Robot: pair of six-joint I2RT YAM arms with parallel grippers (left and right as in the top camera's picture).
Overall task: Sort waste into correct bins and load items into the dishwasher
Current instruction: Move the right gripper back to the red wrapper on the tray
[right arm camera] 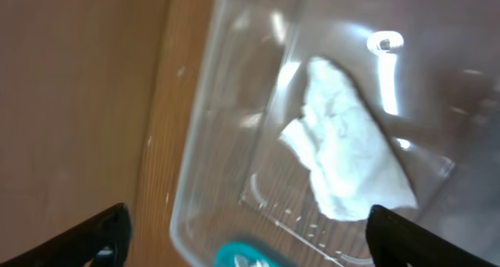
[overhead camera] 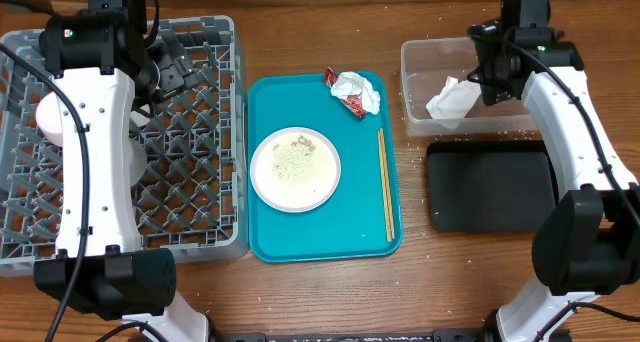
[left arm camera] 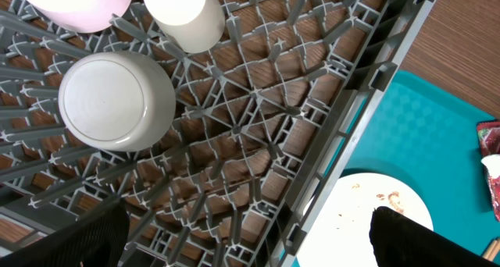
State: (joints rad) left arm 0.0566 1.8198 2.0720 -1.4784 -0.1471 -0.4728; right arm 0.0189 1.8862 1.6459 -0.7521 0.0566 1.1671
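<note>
A crumpled white napkin (right arm camera: 348, 154) lies in the clear tub (overhead camera: 415, 62). My right gripper (right arm camera: 250, 243) hangs open just above it with nothing between its fingers. On the teal tray (overhead camera: 265, 222) are a white plate (overhead camera: 295, 169) smeared with rice, a second napkin (overhead camera: 362, 85) and a red wrapper (overhead camera: 351, 104). The black tray (overhead camera: 490, 187) sits in front of the tub. My left gripper (left arm camera: 246, 247) is open and holds nothing over the grey rack (left arm camera: 312, 87). In the rack are an upturned white bowl (left arm camera: 117, 101), a white cup (left arm camera: 183, 17) and a pink bowl (left arm camera: 78, 5).
Wooden chopsticks (overhead camera: 385, 182) lie along the teal tray's right side. Loose rice grains (overhead camera: 470, 135) are scattered on the wooden table between the tub and the black tray. The left arm (overhead camera: 95, 162) stretches across the rack's middle.
</note>
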